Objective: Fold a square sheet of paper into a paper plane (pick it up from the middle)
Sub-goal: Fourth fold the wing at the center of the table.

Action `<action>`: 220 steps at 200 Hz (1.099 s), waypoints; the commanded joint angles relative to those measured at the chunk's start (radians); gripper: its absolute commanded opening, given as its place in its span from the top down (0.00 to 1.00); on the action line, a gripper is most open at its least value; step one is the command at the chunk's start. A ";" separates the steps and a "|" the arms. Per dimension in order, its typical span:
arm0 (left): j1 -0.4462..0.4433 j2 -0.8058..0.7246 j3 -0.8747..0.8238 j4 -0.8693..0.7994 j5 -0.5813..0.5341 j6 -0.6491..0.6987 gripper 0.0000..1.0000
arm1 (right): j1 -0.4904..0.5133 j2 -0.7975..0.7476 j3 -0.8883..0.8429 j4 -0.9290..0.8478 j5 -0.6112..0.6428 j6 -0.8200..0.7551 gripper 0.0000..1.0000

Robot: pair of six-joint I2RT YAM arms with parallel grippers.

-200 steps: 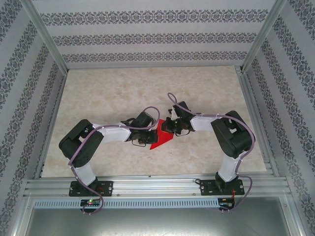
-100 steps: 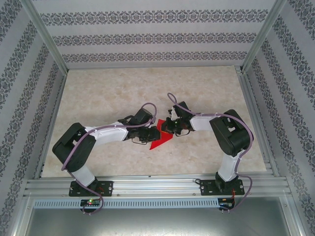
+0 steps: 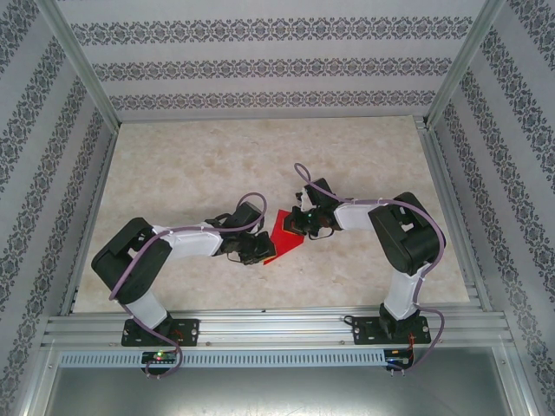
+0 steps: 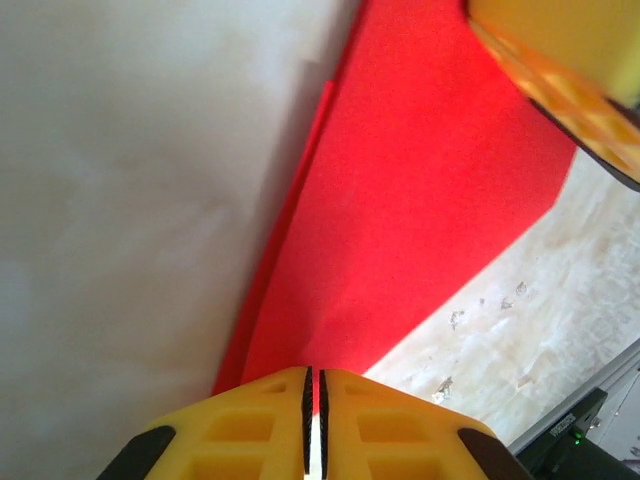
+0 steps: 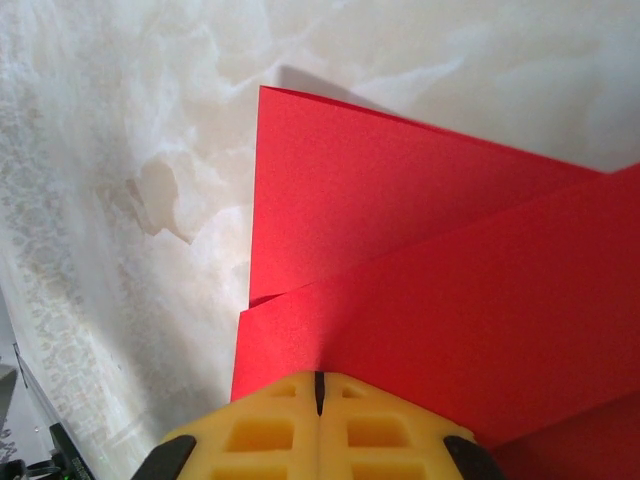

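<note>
- Paper: one square sheet of paper [image 3: 284,241], bright red and creased into overlapping flaps, lay mid-bench [image 3: 191,156] between the two arms.
- Two grippers met it. The left gripper [image 3: 258,251] was at its near-left edge, jaws narrowed to a thin slit on the paper.
- The right gripper [image 3: 295,224] sat at the far-right edge, jaws pressed fully together; whether they pinched the sheet, I could not tell.
</note>
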 commanded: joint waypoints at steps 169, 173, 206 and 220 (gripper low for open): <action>0.057 -0.026 -0.046 0.130 0.057 -0.083 0.83 | 0.001 0.087 -0.029 -0.126 0.116 -0.035 0.98; 0.057 -0.020 -0.046 0.131 0.063 -0.083 0.84 | 0.001 0.087 -0.027 -0.126 0.117 -0.035 0.98; 0.055 0.006 -0.047 0.129 0.093 -0.075 0.87 | 0.001 0.091 -0.025 -0.128 0.115 -0.035 0.98; 0.053 0.013 -0.046 0.111 0.092 -0.071 0.87 | 0.001 0.093 -0.025 -0.128 0.115 -0.035 0.98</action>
